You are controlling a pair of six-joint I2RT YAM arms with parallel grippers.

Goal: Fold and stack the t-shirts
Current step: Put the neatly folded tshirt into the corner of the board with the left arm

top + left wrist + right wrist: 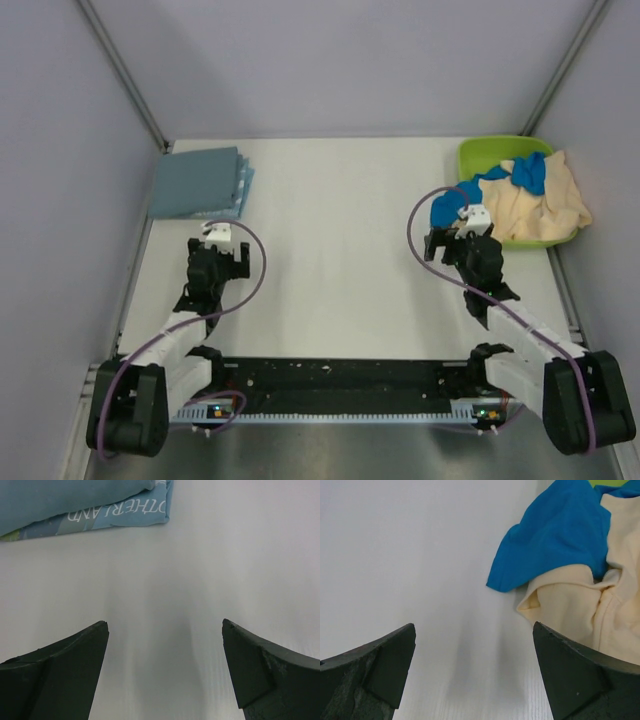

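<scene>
Biggest worry for me is the heap at the far right. The cream-beige shirt and bright blue shirt are bunched together, spilling out of the lime-green tub onto the table. They overlap, so I'd guess a pinch on the blue flap drags the cream one along too. The blue one trails toward the near left; the cream one's too crumpled to show a long axis.

The folded slate-blue shirt lies flat on the teal lettered shirt in the far-left corner, long side running left-right. The left gripper and right gripper both have fingers spread wide, holding nothing.
</scene>
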